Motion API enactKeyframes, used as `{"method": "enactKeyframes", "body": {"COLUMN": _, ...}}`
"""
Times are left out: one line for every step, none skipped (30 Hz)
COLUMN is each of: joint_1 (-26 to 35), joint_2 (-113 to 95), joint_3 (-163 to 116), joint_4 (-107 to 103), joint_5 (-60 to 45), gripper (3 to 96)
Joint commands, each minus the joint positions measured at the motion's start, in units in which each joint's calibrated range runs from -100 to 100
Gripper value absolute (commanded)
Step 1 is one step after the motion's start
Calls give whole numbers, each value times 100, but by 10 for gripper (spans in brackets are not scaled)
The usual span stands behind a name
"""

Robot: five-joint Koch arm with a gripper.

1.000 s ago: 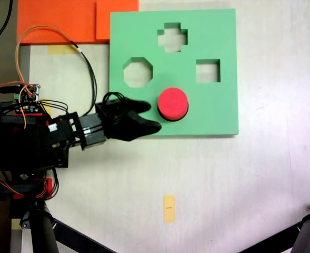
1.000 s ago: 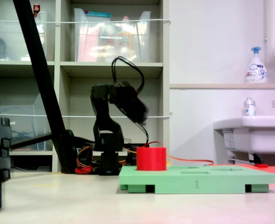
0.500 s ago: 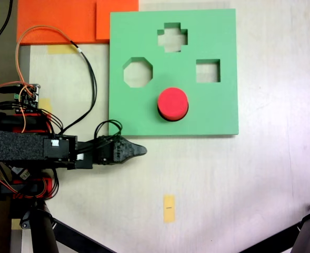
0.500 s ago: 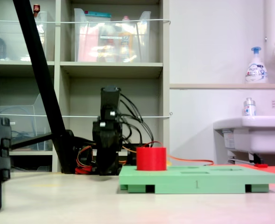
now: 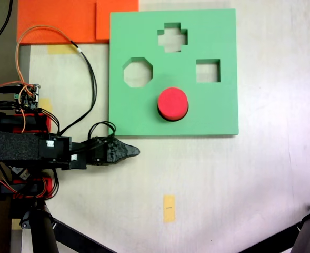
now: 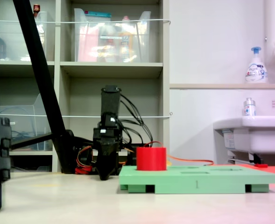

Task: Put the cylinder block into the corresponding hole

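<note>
We see the cylinder block standing upright, axis vertical, in the corresponding hole of the green board, near the board's bottom edge as the first exterior view shows it, its upper part rising proud of the surface. The gripper lies off the board beyond that edge, tip down at the table, jaws together and empty. Bare tabletop surrounds it.

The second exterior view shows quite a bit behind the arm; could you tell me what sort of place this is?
Probably a lab or workshop room with a wash corner. Open shelving holds clear storage bins, a white sink stands at the second exterior view's right, and a pump soap bottle sits on the ledge above it.
</note>
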Motion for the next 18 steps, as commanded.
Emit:
{"method": "enactKeyframes", "body": {"joint_1": 44, "joint_2": -68, "joint_3": -88, "joint_4": -647, "joint_5": -24, "gripper": 497}}
{"method": "enactKeyframes", "body": {"joint_1": 44, "joint_2": -68, "joint_3": -88, "joint_4": -618, "joint_5": -24, "gripper": 497}}
{"method": "enactKeyframes", "body": {"joint_1": 39, "joint_2": -68, "joint_3": -88, "joint_4": -608, "joint_5": -24, "gripper": 497}}
{"method": "enactKeyframes", "body": {"joint_1": 39, "joint_2": -68, "joint_3": -88, "joint_4": -608, "joint_5": -24, "gripper": 497}}
{"method": "enactKeyframes", "body": {"joint_1": 39, "joint_2": -68, "joint_3": -88, "joint_4": -608, "joint_5": -24, "gripper": 497}}
{"method": "enactKeyframes", "body": {"joint_1": 39, "joint_2": -68, "joint_3": -88, "joint_4": -608, "joint_5": -24, "gripper": 497}}
{"method": "enactKeyframes", "body": {"joint_1": 39, "joint_2": -68, "joint_3": -88, "joint_4": -608, "joint_5": -24, "gripper": 497}}
{"method": "enactKeyframes", "body": {"joint_1": 39, "joint_2": -68, "joint_3": -88, "joint_4": -608, "joint_5": -24, "gripper": 497}}
{"method": "enactKeyframes", "body": {"joint_1": 39, "joint_2": -68, "joint_3": -88, "joint_4": -608, "joint_5": -24, "gripper": 497}}
{"method": "enactKeyframes", "body": {"joint_1": 39, "joint_2": -68, "joint_3": -88, "joint_4": -608, "joint_5": -24, "gripper": 497}}
{"method": "enactKeyframes", "body": {"joint_1": 39, "joint_2": -68, "joint_3": -88, "joint_4": -608, "joint_5": -24, "gripper": 497}}
{"method": "enactKeyframes", "body": {"joint_1": 39, "joint_2": -68, "joint_3": -88, "joint_4": -608, "joint_5": -24, "gripper": 497}}
{"method": "enactKeyframes", "body": {"joint_1": 39, "joint_2": -68, "joint_3": -88, "joint_4": -618, "joint_5": -24, "gripper": 497}}
{"method": "enactKeyframes", "body": {"joint_1": 39, "joint_2": -68, "joint_3": -88, "joint_4": -618, "joint_5": -24, "gripper": 497}}
{"method": "enactKeyframes", "body": {"joint_1": 39, "joint_2": -68, "joint_3": -88, "joint_4": -608, "joint_5": -24, "gripper": 497}}
{"method": "enactKeyframes", "body": {"joint_1": 39, "joint_2": -68, "joint_3": -88, "joint_4": -608, "joint_5": -24, "gripper": 497}}
{"method": "enactKeyframes", "body": {"joint_1": 39, "joint_2": -68, "joint_3": -88, "joint_4": -608, "joint_5": -24, "gripper": 497}}
{"method": "enactKeyframes", "body": {"joint_1": 39, "joint_2": -68, "joint_3": -88, "joint_4": -608, "joint_5": -24, "gripper": 497}}
